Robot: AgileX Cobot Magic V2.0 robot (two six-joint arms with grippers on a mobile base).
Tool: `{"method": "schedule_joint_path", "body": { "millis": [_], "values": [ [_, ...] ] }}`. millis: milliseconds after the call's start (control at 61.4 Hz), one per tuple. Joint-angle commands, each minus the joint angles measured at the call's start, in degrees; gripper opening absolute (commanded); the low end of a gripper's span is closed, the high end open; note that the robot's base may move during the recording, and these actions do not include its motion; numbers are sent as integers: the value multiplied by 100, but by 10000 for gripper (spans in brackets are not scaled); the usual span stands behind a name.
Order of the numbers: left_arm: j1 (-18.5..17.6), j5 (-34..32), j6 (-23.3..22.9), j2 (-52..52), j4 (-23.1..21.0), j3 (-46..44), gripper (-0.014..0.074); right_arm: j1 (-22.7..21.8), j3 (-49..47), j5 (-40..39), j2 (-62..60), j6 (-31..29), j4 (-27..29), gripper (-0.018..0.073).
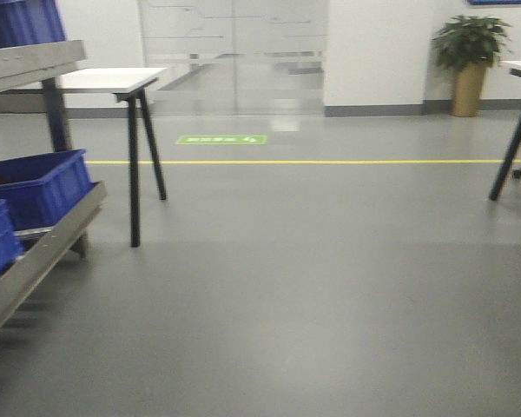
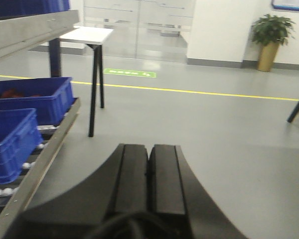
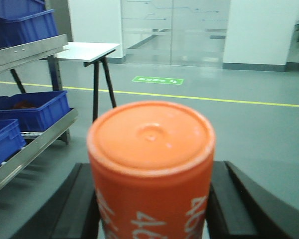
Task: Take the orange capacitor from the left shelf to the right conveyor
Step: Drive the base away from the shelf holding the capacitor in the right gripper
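Note:
The orange capacitor (image 3: 150, 164) with white "4680" print stands upright between the black fingers (image 3: 79, 199) of my right gripper (image 3: 152, 211), which is shut on it and holds it above the grey floor. My left gripper (image 2: 149, 149) is shut and empty, its two black pads pressed together, also over the floor. The steel left shelf (image 1: 30, 65) stands at the far left; it also shows in the left wrist view (image 2: 30, 32) and the right wrist view (image 3: 25, 52). The right conveyor is out of view.
Blue plastic bins (image 1: 35, 187) sit on the lower sloped rack at the left. A white table (image 1: 113, 80) with black legs stands behind it. A yellow floor line (image 1: 330, 162), a potted plant (image 1: 469, 61) and another table leg (image 1: 512, 148) are at the right.

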Motion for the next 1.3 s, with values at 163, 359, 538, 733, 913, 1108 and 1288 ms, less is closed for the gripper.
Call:
{"method": "schedule_joint_path", "body": {
  "millis": [163, 359, 538, 733, 913, 1108, 1288],
  "values": [
    [5, -512, 3, -109, 0, -31, -105, -24, -130, -547, 92, -16, -69, 143],
    [5, -512, 3, -109, 0, -31, -105, -24, -130, -547, 92, -16, -69, 143],
    [5, -512, 3, -109, 0, -31, -105, -24, -130, -547, 92, -16, -69, 143],
    [5, -512, 3, -109, 0, -31, -105, -24, -130, -547, 92, -16, -69, 143],
    [5, -512, 3, -109, 0, -31, -105, -24, -130, -547, 92, -16, -69, 143],
    [5, -512, 3, -109, 0, -31, -105, -24, -130, -547, 92, -16, -69, 143],
    [5, -512, 3, -109, 0, -31, -105, -24, -130, -547, 92, -16, -69, 143]
  ]
}}
